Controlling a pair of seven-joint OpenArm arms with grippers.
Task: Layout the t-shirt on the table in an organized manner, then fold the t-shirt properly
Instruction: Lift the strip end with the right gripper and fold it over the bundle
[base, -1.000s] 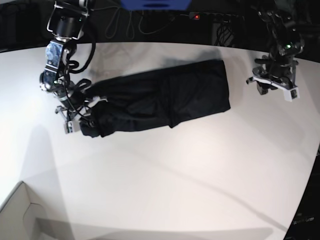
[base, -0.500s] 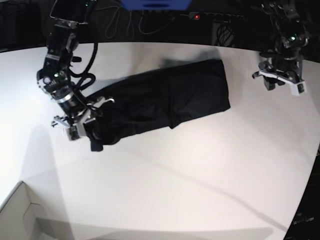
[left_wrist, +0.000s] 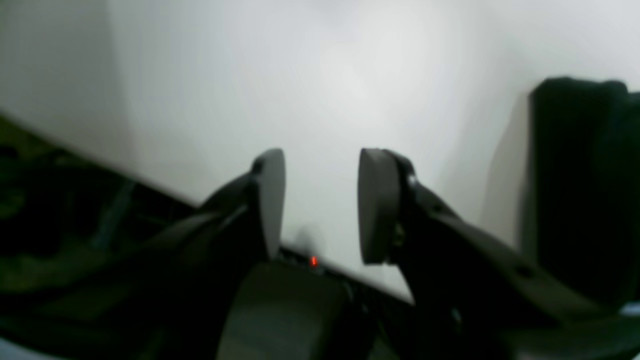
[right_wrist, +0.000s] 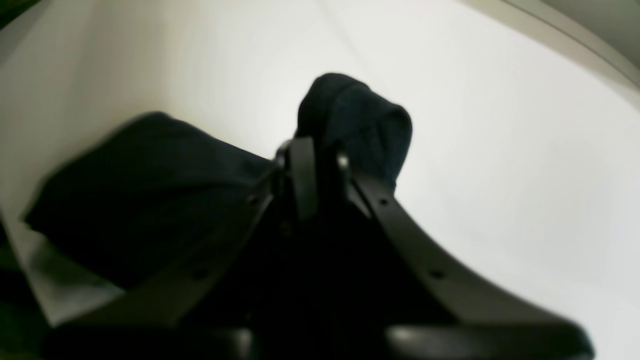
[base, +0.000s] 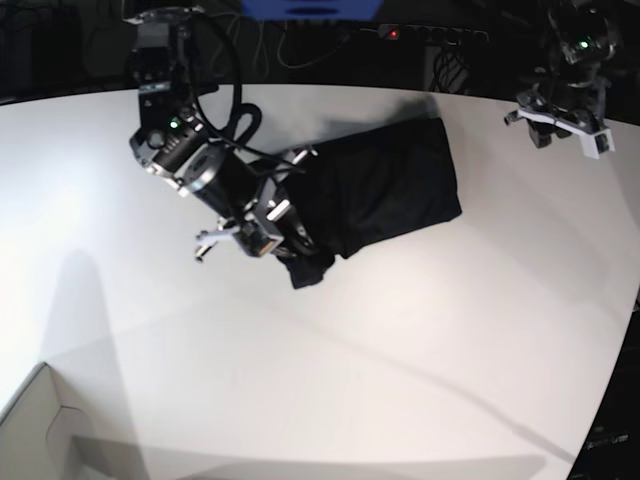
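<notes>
Center frame, the right gripper (base: 288, 243) pinches the black t-shirt (base: 385, 190)'s folded end; left gripper (base: 560, 122) hovers spread, upper right. A slipping pinch could bunch the fold on the table (base: 400, 380).

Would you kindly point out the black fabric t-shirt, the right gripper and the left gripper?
black fabric t-shirt (base: 390, 180): base view, flat folded body.
right gripper (right_wrist: 315, 175): right wrist view, closed fingertips pinching the shirt.
left gripper (left_wrist: 320, 200): left wrist view, gap between parted fingers.

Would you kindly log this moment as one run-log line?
right claw: shut on t-shirt, fabric end lifted | left claw: open, empty, above table | fold: under way
</notes>
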